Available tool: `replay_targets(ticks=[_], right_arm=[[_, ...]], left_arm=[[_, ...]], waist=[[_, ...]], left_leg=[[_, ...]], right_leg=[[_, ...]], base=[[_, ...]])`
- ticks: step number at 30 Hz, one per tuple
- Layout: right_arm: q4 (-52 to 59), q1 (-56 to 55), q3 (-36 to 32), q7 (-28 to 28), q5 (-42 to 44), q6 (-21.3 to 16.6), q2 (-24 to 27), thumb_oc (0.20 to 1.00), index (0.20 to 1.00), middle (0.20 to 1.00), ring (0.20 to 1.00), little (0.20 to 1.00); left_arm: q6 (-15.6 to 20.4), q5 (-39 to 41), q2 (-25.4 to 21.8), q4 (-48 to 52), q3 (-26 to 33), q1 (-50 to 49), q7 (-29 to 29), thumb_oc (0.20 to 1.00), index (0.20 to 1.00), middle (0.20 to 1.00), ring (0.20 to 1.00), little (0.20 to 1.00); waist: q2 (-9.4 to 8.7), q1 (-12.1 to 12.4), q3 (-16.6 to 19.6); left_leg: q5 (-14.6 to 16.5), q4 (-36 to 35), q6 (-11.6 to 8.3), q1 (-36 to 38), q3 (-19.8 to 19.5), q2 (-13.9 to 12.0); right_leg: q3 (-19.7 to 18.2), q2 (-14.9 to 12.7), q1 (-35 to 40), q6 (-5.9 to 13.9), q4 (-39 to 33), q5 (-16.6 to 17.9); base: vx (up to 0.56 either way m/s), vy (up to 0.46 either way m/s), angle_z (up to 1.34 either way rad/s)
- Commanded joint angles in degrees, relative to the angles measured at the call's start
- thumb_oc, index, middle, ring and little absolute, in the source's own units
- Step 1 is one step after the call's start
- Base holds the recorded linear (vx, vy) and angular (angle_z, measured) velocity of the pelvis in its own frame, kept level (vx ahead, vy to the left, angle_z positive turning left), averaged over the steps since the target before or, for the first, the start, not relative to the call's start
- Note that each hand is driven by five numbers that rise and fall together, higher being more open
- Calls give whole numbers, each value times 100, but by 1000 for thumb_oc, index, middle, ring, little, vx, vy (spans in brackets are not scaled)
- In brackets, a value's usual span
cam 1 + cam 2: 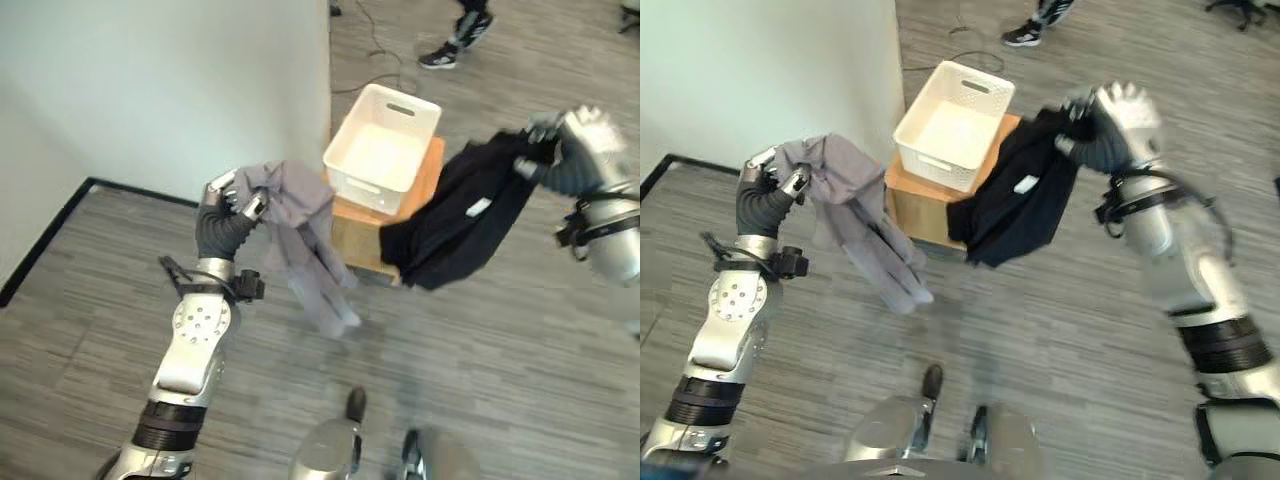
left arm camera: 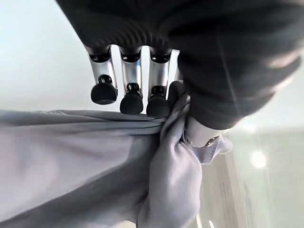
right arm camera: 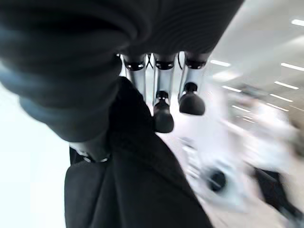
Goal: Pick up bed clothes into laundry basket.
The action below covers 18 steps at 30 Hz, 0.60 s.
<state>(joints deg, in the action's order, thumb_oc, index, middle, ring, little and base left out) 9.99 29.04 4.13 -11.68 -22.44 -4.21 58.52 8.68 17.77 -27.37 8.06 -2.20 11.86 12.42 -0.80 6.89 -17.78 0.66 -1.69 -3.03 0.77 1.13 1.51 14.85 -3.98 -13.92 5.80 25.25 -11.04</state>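
Left eye view: grey garment (image 1: 305, 235) hangs vertical, L hand (image 1: 228, 215) gripping top.

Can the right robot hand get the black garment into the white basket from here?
Probably yes: the right robot hand holds the black garment beside the white basket, whose open top looks empty.

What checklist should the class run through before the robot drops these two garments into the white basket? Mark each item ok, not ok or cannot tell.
1. Left hand gripping the grey garment: ok, fingers pinch the cloth in the left wrist view.
2. Right hand gripping the black garment: ok.
3. White basket empty and upright on the wooden box: ok.
4. Grey garment above the basket opening: not ok, it hangs beside the box, toward the robot's left.
5. Black garment above the opening: not ok, it hangs over the box's edge beside the basket.
6. Garments free of the floor: ok.
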Motion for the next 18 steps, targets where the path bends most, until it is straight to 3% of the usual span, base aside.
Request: replay_targets(ticks=[1, 2, 3, 4, 5, 9, 10, 11, 12, 14, 15, 16, 18], right_arm=[[-707, 694, -14, -444, 256, -37, -192, 200, 200, 200, 200, 200], [-757, 881, 46, -488, 272, -9, -24, 200, 200, 200, 200, 200], [-766, 901, 67, -492, 274, -10, -21, 200, 200, 200, 200, 200], [-1017, 1146, 211, -477, 172, 99, 148, 200, 200, 200, 200, 200], [-1193, 1521, 414, -550, 176, 191, 152, 200, 200, 200, 200, 200], [-1314, 1894, 594, -679, 205, 192, 159, 200, 200, 200, 200, 200], [-1298, 2021, 595, -736, 241, 182, 172, 200, 200, 200, 200, 200], [-1257, 2214, 601, -832, 348, 163, 151, 200, 200, 200, 200, 200], [-1256, 2220, 602, -832, 349, 164, 151, 200, 200, 200, 200, 200], [-1256, 2195, 594, -825, 352, 172, 99, 200, 200, 200, 200, 200], [-1085, 1971, 534, -778, 374, 97, -27, 200, 200, 200, 200, 200], [-1074, 1949, 527, -775, 370, 98, -25, 200, 200, 200, 200, 200], [-1054, 1918, 614, -714, 282, 71, -29, 200, 200, 200, 200, 200]], left_arm=[[497, 157, -288, 524, -34, -433, -122, 200, 200, 200, 200, 200], [519, 217, -254, 462, -13, -507, -142, 200, 200, 200, 200, 200], [520, 218, -247, 462, -6, -511, -143, 200, 200, 200, 200, 200], [511, 261, -235, 394, 21, -683, -239, 200, 200, 200, 200, 200], [479, 345, -133, 382, -6, -889, -259, 200, 200, 200, 200, 200], [467, 424, -72, 428, 20, -1051, -325, 200, 200, 200, 200, 200], [477, 439, -64, 448, -9, -1073, -347, 200, 200, 200, 200, 200], [492, 432, 6, 492, -7, -1046, -353, 200, 200, 200, 200, 200], [492, 432, 6, 491, -4, -1041, -353, 200, 200, 200, 200, 200], [476, 438, 16, 510, -24, -1020, -361, 200, 200, 200, 200, 200], [450, 443, 115, 558, -104, -981, -367, 200, 200, 200, 200, 200], [449, 440, 120, 558, -112, -989, -366, 200, 200, 200, 200, 200], [468, 430, 149, 537, -209, -958, -375, 200, 200, 200, 200, 200]], waist=[[-199, 360, 679], [-215, 333, 719], [-200, 323, 709], [-361, 366, 799], [-398, 399, 864], [-337, 376, 789], [-340, 420, 728], [-341, 440, 524], [-337, 435, 526], [-329, 429, 519], [-223, 422, 617], [-228, 434, 627], [-62, 450, 731]], left_leg=[[-6, -331, 38, 269, -422, -553], [182, -331, -10, 430, -514, -587], [188, -331, -12, 444, -518, -596], [325, -255, -64, 653, -561, -589], [500, 141, -163, 730, -519, -676], [393, 1056, -342, 450, -508, -703], [199, 1496, -385, 243, -540, -680], [18, 2700, -411, -498, -547, -495], [40, 2750, -405, -530, -550, -495], [63, 2709, -395, -637, -444, -541], [258, 1642, -300, -598, -285, -568], [229, 1551, -297, -542, -270, -563], [-17, 519, -261, -453, -315, -569]], right_leg=[[-275, -466, 738, 474, -1973, 1057], [-358, -489, 760, 534, -2395, 1302], [-349, -479, 791, 533, -2426, 1317], [-409, -533, 968, 524, -2744, 1514], [-421, -471, 1275, 431, -2799, 1512], [-276, -387, 1550, 265, -2880, 1452], [-279, -376, 1683, 203, -2946, 1417], [-203, -416, 1903, 81, -3022, 1302], [-200, -415, 1895, 85, -3021, 1299], [-196, -418, 1923, 86, -3025, 1259], [-222, -401, 1965, 176, -3025, 1144], [-230, -409, 1971, 178, -3025, 1137], [-216, -286, 2060, 213, -3025, 1038]], base=[[613, -347, 123], [336, -169, 74], [410, -205, 68], [467, -263, 98], [424, -268, 95], [192, -147, 37], [68, -233, -1], [72, -223, 18], [48, -175, -1], [118, -5, -34], [185, 29, -4], [242, 66, 13], [140, 59, -12]])
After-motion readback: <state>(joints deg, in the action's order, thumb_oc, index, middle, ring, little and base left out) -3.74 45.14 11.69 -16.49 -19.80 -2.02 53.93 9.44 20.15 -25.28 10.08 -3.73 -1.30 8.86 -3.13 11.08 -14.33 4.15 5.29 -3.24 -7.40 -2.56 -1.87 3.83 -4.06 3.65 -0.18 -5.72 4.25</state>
